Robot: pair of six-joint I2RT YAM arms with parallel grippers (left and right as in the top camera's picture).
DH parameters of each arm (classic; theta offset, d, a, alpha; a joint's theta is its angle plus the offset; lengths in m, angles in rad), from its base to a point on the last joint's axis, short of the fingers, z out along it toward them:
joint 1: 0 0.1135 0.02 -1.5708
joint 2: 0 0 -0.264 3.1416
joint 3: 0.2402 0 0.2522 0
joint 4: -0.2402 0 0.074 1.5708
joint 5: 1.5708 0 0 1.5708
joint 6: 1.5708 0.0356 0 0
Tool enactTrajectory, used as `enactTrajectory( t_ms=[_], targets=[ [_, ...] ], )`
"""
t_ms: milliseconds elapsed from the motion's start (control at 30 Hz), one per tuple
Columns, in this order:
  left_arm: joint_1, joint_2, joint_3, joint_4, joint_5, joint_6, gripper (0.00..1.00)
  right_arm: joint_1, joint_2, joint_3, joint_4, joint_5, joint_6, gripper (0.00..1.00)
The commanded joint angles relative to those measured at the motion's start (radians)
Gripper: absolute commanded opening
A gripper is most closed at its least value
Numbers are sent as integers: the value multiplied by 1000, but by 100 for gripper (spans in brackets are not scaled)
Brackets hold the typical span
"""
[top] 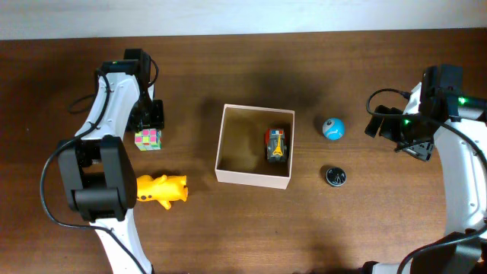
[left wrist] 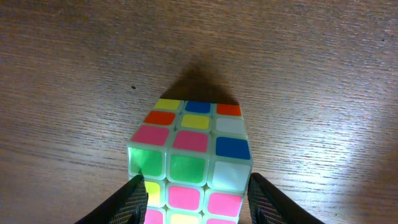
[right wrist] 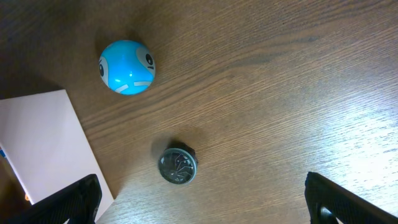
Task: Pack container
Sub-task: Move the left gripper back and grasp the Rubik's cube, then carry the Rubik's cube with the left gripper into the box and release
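The box (top: 254, 176) is sitting open-topped at the middle of the table (top: 228, 236), with the left gripper (left wrist: 198, 186) at a puzzle cube (top: 148, 139) and the right gripper (right wrist: 202, 186) hanging empty.

A small toy car (top: 277, 144) is lying inside the box against its 3 o'clock wall. Outside, a blue ball (top: 332, 129) is resting at the box's 3 o'clock, and a dark round disc (top: 335, 176) is lying near its 4 o'clock, apart from the ball. Well off at 9 o'clock, the cube is sitting on the wood with the left fingers (left wrist: 134, 196) standing at its two sides, jaws part open and not gripping it. A yellow toy animal (top: 161, 189) is lying at the cube's 6 o'clock. The right jaws are standing wide apart above the disc, touching nothing.
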Motion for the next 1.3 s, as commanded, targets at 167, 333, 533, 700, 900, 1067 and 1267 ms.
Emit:
enactTrajectory(
  t_ms=[167, 333, 533, 700, 900, 1067, 1267],
  targets=[
    [7, 80, -18, 4, 50, 104, 66, -6, 6, 16, -6, 13, 1, 99],
    [11, 87, -18, 5, 56, 169, 66, -6, 6, 16, -8, 13, 1, 99],
    [31, 102, -18, -9, 35, 179, 61, -6, 6, 16, -11, 13, 1, 99],
    [43, 102, -18, -16, 37, 157, 61, -6, 6, 16, -17, 13, 1, 99],
    [43, 102, -18, -21, 67, 157, 62, -6, 6, 16, -16, 13, 1, 99],
    [27, 102, -17, -62, 72, 138, 62, -6, 6, 16, -16, 13, 1, 99],
    [-22, 85, 1, -91, 71, 117, 66, -6, 6, 16, -15, 13, 1, 99]
  ],
)
